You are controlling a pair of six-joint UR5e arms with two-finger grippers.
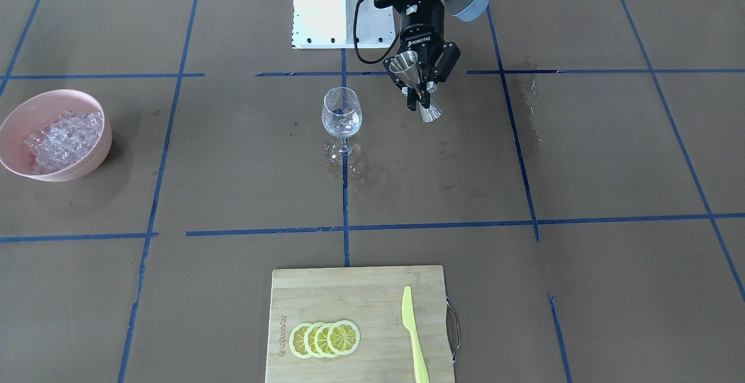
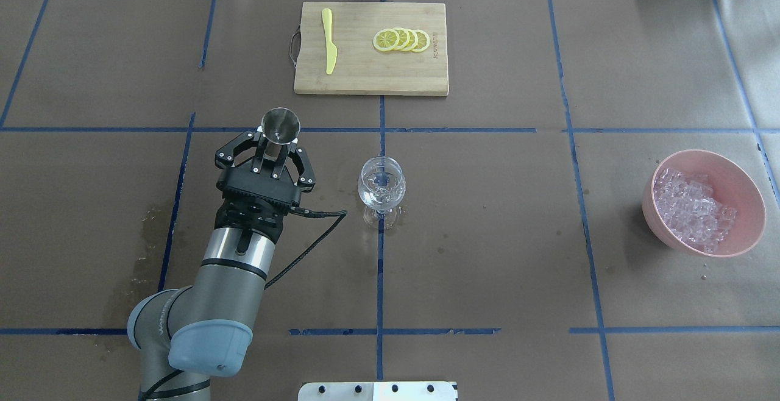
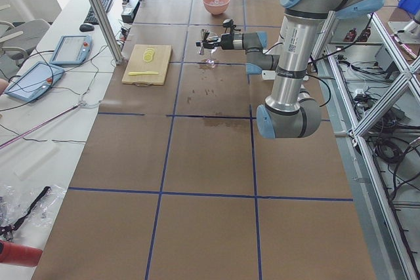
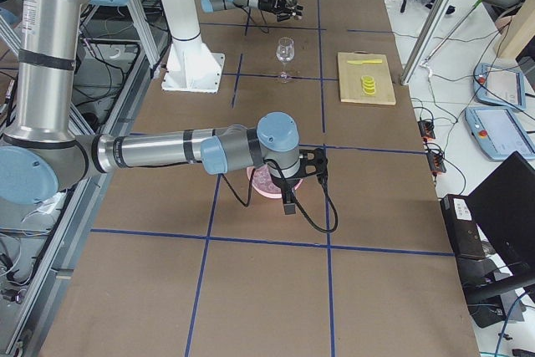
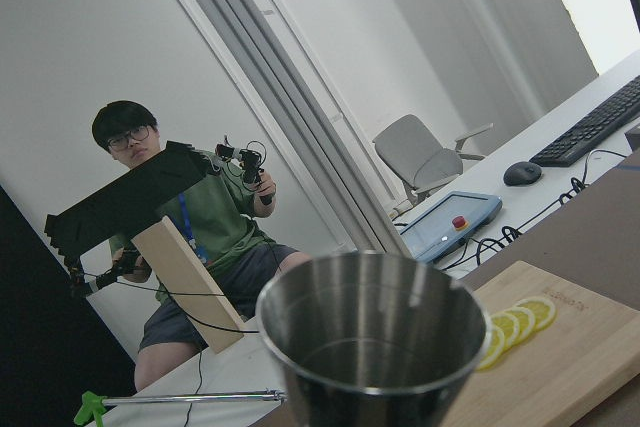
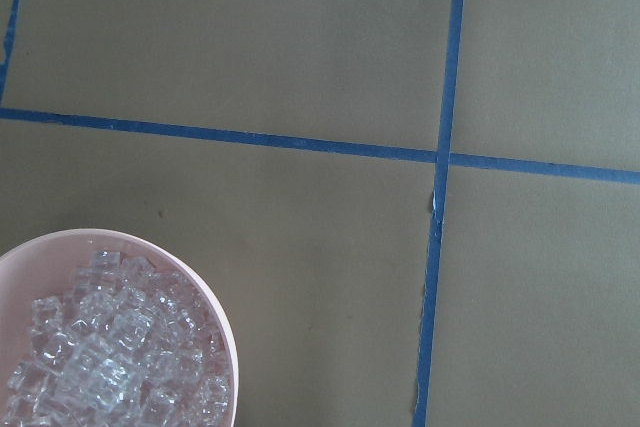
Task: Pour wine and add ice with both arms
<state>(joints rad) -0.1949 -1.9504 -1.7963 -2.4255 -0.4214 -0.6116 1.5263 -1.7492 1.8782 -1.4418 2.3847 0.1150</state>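
Note:
My left gripper [image 2: 277,145] is shut on the waist of a steel jigger [image 2: 280,125] and holds it above the table, to the left of the wine glass [image 2: 381,184] in the overhead view. In the front view the jigger [image 1: 414,80] hangs tilted in the gripper [image 1: 422,89], apart from the glass [image 1: 341,116]. The left wrist view shows the jigger's cup [image 5: 370,337] from the side. The ice [image 2: 691,209] fills a pink bowl [image 2: 749,194] at the far right. My right gripper [image 4: 288,198] shows only in the exterior right view, over the bowl; it is open. The right wrist view shows ice [image 6: 100,357] below.
A bamboo cutting board [image 2: 365,78] at the table's far side carries lemon slices [image 2: 402,39] and a yellow-green knife [image 2: 329,47]. A wet patch [image 1: 349,165] surrounds the glass's foot. The white base block [image 1: 334,10] stands at the robot's side. An operator [image 5: 180,227] sits beyond the table.

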